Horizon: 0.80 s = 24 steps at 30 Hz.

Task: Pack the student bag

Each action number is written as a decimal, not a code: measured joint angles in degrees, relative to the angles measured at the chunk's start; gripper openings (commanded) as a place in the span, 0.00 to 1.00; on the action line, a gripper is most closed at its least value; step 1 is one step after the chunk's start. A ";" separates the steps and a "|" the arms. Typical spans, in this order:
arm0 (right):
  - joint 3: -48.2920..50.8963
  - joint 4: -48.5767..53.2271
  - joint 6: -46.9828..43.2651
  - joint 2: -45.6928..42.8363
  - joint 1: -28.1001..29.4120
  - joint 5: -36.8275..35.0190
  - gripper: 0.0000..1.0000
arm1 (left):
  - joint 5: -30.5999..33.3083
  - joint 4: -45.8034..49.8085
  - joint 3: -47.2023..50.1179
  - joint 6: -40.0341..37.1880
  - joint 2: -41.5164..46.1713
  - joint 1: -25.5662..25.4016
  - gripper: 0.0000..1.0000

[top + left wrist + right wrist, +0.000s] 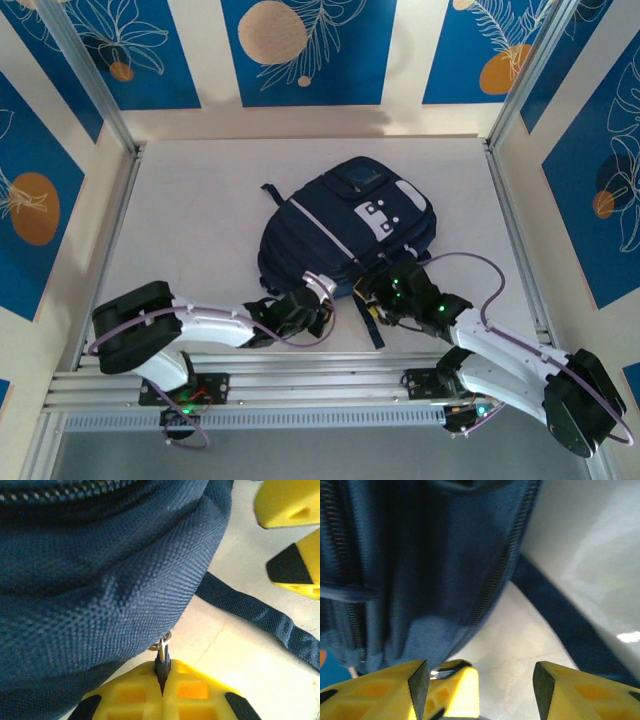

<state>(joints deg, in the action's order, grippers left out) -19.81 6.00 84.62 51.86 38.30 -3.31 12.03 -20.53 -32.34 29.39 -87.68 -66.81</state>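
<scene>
Centrally one student bag (340, 232), left jaws pinching one zipper pull (163, 655)

I logged white shells and black joints on the left arm (205, 325) and right arm (505, 355). Lilac cables (470, 257) looped off each. The end effector fingers (125, 697) were bright yellow, black-padded.
</scene>
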 measured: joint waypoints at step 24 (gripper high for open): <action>4.20 -15.54 4.90 9.25 2.12 -4.66 0.49 | -0.07 0.15 -1.14 0.00 -0.57 -1.27 0.00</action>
<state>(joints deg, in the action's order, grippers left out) -15.62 -9.54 89.52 61.10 40.42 -7.97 11.97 -20.38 -33.47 29.39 -88.25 -68.07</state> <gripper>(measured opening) 0.533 0.036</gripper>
